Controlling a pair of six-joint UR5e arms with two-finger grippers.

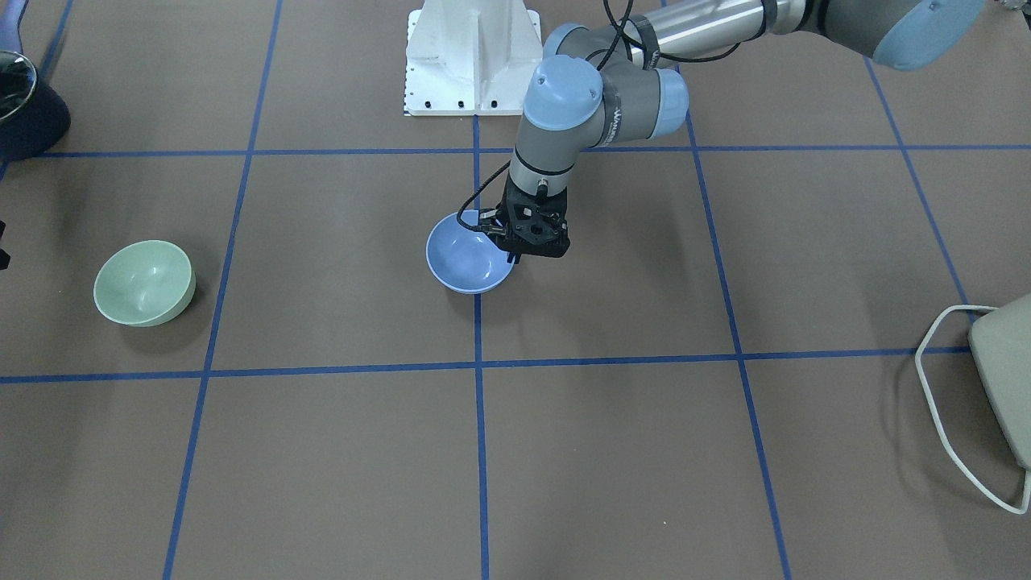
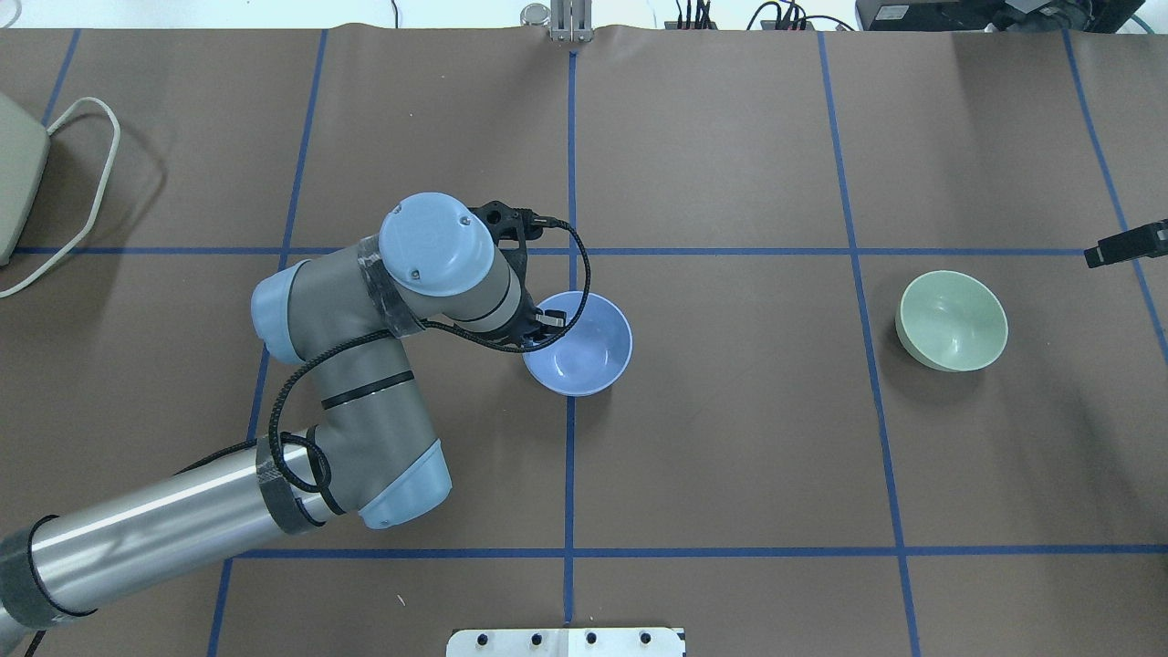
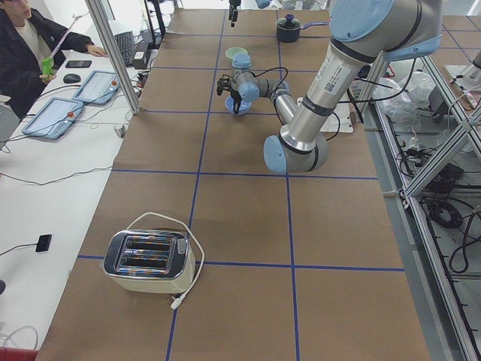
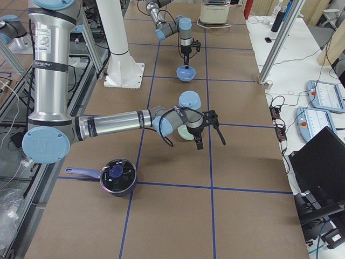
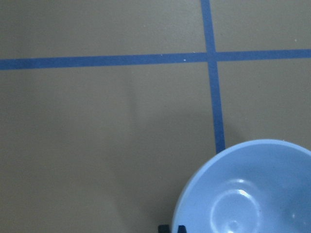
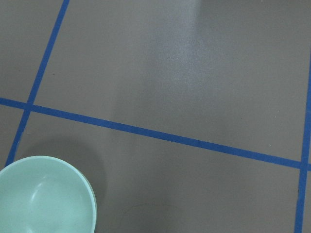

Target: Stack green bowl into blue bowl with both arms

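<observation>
Table (image 1: 612, 451) brown with blue tape (image 1: 480, 419), left claw (image 1: 513, 258) pinching blue bowl (image 1: 463, 262), right claw (image 2: 1127, 245) unclear.

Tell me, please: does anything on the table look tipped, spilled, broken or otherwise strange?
Nothing stands out. The green bowl and the blue bowl are both upright, whole and empty, apart from each other on the table. The left gripper pinches the blue bowl's rim.
</observation>
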